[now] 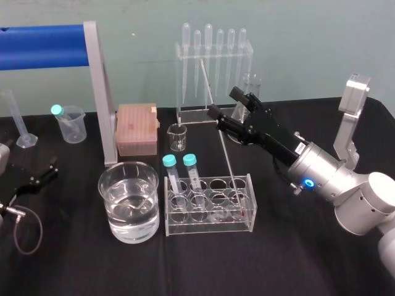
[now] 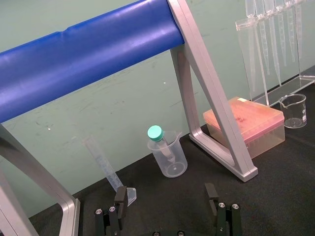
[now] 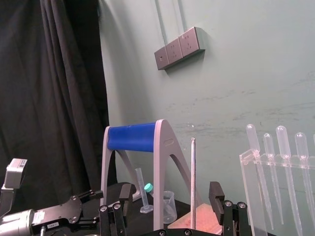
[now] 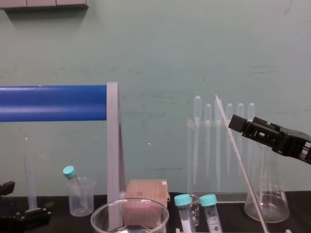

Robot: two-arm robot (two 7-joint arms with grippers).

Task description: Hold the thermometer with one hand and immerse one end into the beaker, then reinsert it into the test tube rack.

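Since the thermometer (image 1: pixel 229 157) stands in the rack (image 1: pixel 208 228), leaning back toward 11 o'clock, the first job is to grab it. Its foot sits in a hole at the rack's 3 o'clock end. The right claw (image 1: pixel 222 102) is up by the top part of the rod, at 1 o'clock from the rack, with its fingers wide apart. From the right wrist, the rod lines up with the gap between them, but I cannot tell if it is inside yet. I think the claw should slide on until the rod is in the middle, then close softly, because thin glass may snap. Next, lift along the lean so it does not scrape the hole. The beaker (image 1: pixel 128 213) of water waits at 9 o'clock, just beside the rack. The left claw (image 1: pixel 43 173) hovers above the bench (image 1: pixel 296 259) far off at 9 o'clock, fingers apart too.
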